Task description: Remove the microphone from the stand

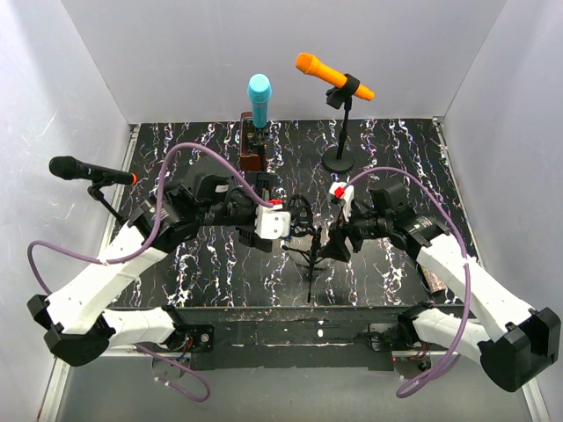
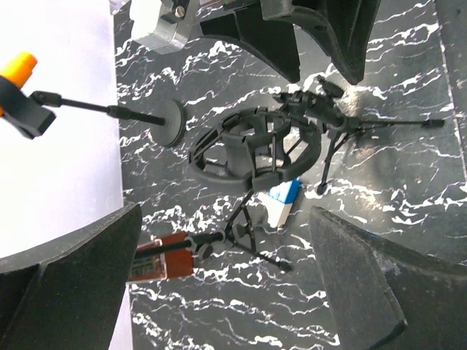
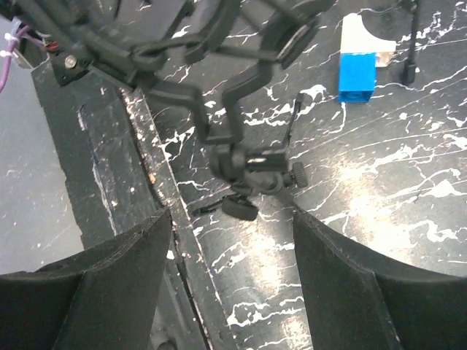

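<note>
An empty black shock-mount stand (image 1: 310,239) on a tripod stands at the table's middle front, between my two grippers. It shows in the left wrist view (image 2: 248,149) and the right wrist view (image 3: 252,171). My left gripper (image 1: 288,221) is open and empty just left of it (image 2: 226,292). My right gripper (image 1: 332,239) is open and empty just right of it (image 3: 233,292). An orange microphone (image 1: 332,76) sits clipped on a round-base stand (image 1: 339,160) at the back. A teal microphone (image 1: 259,97) stands upright at the back centre. A black microphone (image 1: 88,170) is on a stand at the left.
A red-brown box (image 1: 252,145) sits at the teal microphone's foot, also in the left wrist view (image 2: 160,257). A small blue and white block (image 3: 361,62) lies on the black marbled table under the shock mount. White walls enclose three sides. The table's front edge (image 3: 95,146) is close.
</note>
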Robot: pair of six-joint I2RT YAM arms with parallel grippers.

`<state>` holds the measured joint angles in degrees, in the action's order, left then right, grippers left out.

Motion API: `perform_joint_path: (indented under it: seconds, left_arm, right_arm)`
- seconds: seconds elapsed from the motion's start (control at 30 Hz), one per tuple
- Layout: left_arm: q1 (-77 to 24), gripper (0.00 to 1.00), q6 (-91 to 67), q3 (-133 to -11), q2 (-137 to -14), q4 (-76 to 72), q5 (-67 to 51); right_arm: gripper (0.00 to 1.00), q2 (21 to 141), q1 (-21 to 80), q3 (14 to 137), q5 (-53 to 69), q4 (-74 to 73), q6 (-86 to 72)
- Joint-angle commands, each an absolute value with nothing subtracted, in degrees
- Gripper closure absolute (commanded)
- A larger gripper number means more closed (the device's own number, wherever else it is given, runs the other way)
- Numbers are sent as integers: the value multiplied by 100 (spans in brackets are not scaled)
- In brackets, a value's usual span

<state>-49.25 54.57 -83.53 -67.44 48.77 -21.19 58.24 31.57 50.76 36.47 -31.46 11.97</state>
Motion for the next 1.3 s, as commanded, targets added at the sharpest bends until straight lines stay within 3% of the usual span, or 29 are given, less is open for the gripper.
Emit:
perform_joint_path:
  seconds: [0.0,0.27,0.63,0.97,1.27]
  left_arm:
    - [-4939,2,5765,-8367,-6346,5229,-1469]
    - [-4475,2,5555,-8007,-5766,4871,-1011]
    - [-4193,2,4177,-7393,-5283,4605,-1115]
    - [-4105,2,2717,-5495,-4123,3798,-2013]
    - [-3183,2,1936,-5001,-4692,3200,-1680]
  right_arm:
    - [25,6073,3182,5291,3480,-2409,862]
    - [31,6565,3419,5388,3666,-2338,1187]
    - [76,6592,3121,5624,2163,-2627,958]
    - [90,7189,1496,6617,1916,-3085,1213]
    - [93,7760,116,6705,2003,-1478,1029]
